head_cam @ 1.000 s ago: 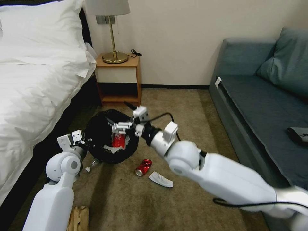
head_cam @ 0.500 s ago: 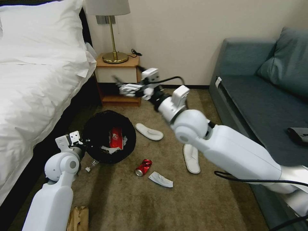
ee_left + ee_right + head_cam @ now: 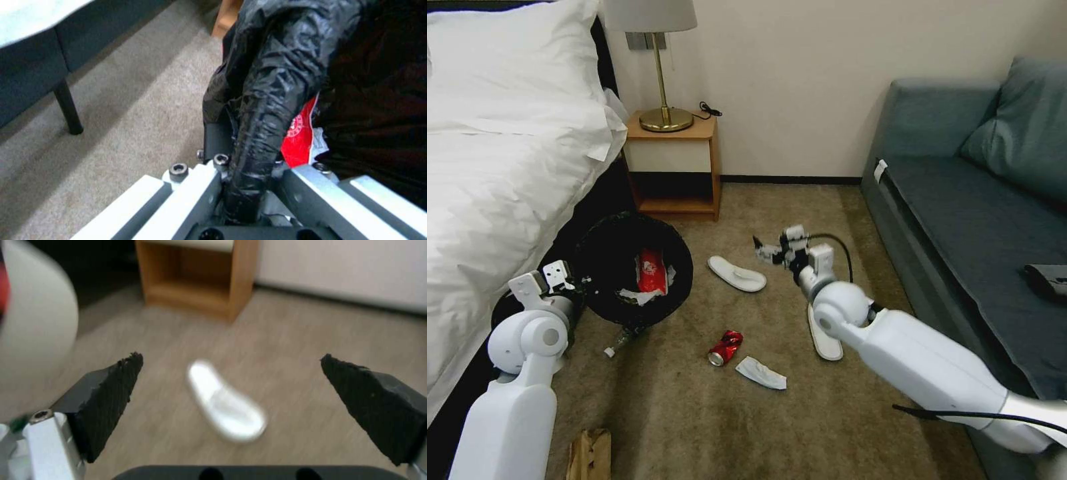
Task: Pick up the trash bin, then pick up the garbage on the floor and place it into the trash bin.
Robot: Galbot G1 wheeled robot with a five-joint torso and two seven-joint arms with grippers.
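Observation:
The trash bin [image 3: 627, 267], lined with a black bag, hangs beside the bed with my left gripper [image 3: 564, 283] shut on its rim [image 3: 253, 140]. A red wrapper [image 3: 650, 270] and white tissue lie inside it. My right gripper [image 3: 765, 251] is open, well above the carpet just right of a white slipper [image 3: 736, 273]; the right wrist view has that slipper [image 3: 227, 410] lying between the spread fingers [image 3: 111, 396]. A second slipper [image 3: 825, 337] is partly hidden under my right arm. A crushed red can [image 3: 725, 347], a white wrapper [image 3: 760, 372], a small bottle [image 3: 617, 343] and a brown paper bag [image 3: 589, 453] lie on the floor.
The bed [image 3: 500, 167] runs along the left. A wooden nightstand [image 3: 677, 167] with a lamp stands at the back wall. A blue sofa [image 3: 974, 220] lines the right side, with a dark object [image 3: 1047, 280] on its seat. Open carpet lies between them.
My right arm left the bin, swung up toward the nightstand, then dropped to the right beside the slipper. The left arm shifted the bin toward the bed.

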